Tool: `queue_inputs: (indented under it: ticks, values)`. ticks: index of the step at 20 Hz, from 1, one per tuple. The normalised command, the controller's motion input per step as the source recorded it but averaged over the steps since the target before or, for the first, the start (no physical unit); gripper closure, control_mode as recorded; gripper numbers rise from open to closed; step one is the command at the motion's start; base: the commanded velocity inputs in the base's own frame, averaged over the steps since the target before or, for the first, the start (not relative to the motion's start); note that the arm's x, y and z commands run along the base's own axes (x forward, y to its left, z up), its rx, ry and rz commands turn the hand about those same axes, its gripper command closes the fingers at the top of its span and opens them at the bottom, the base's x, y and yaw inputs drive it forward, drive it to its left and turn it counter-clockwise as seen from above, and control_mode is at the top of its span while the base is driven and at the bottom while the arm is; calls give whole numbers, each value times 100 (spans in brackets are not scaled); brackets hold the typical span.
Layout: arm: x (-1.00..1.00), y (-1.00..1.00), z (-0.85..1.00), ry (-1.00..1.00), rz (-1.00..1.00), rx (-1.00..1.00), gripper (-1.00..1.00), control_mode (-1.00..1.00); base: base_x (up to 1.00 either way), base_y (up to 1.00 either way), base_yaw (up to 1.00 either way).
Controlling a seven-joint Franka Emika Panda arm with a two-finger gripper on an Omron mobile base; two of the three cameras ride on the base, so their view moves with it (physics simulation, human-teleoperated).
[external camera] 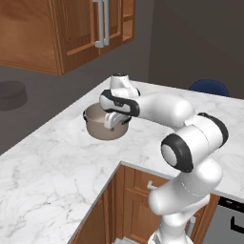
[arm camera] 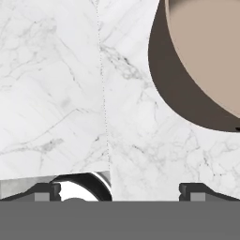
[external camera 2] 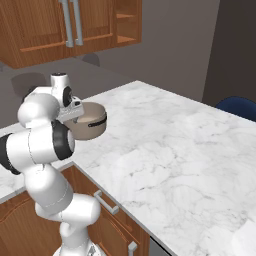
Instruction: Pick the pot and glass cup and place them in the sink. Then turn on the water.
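The pot stands upright on the white marble counter, a wide taupe-grey vessel with a pale inside. My gripper hangs just beside it, clear of its rim, pointing down, jaws wide open and holding nothing. From the right base view the pot sits just behind the gripper. In the hand view the pot curves across the top right, while bare marble lies between the fingertips of the gripper. The glass cup, the sink and the water are out of view.
Wooden wall cabinets hang above the counter's far left. The counter forms an inner corner over wooden base cabinets. A blue chair back rises behind the far edge.
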Motion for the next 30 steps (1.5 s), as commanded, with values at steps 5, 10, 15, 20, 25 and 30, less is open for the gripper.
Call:
queue_inputs:
  ticks: [5, 10, 15, 20, 25, 30]
  values:
    - [15, 2, -5, -1, 6, 0, -100, -100, 0, 0, 0]
    - [15, 0, -5, 0, 5, 0, -100, -100, 0, 0, 0]
    - [6, 0, -2, 0, 5, 0, -100, -100, 0, 0, 0]
    - [8, 0, -1, 0, 3, 0, -100, -100, 0, 0, 0]
    - [17, 1, -5, 0, 1, 0, -100, -100, 0, 0, 0]
    - [9, 0, -5, 0, 0, 0, -100, -100, 0, 0, 0]
